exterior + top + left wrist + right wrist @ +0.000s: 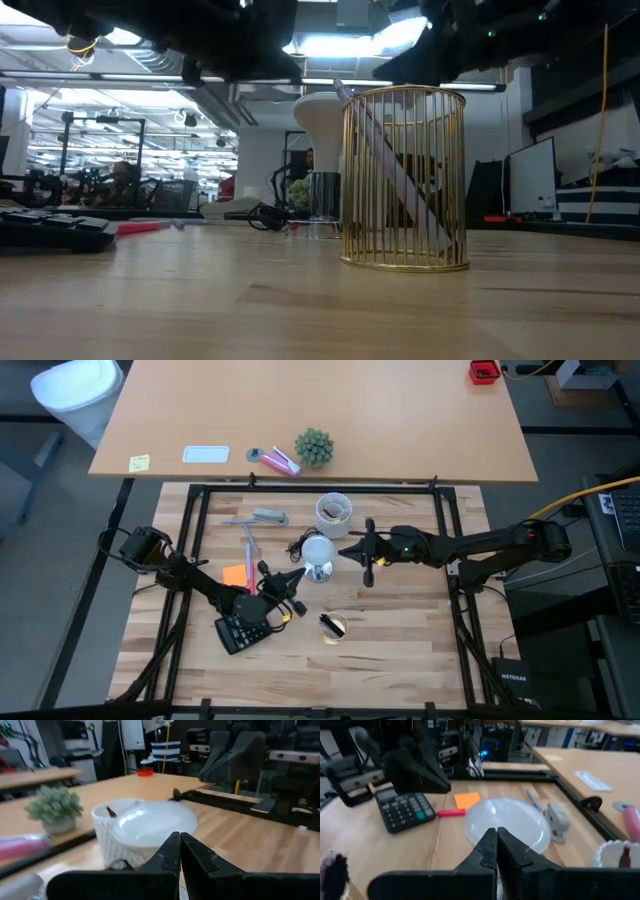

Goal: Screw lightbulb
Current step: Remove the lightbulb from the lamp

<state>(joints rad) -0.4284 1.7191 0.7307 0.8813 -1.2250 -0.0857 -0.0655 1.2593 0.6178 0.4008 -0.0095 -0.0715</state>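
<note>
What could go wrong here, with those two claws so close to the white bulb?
1. Both the left gripper and the right gripper are shut and flank the lightbulb. A sideways nudge might tip it where it stands upright on its metal base.
2. The two grippers point at each other across the bulb, so they could bump together.
3. The white cup and the gold wire holder stand nearby; a wide arm swing might knock either one.
</note>
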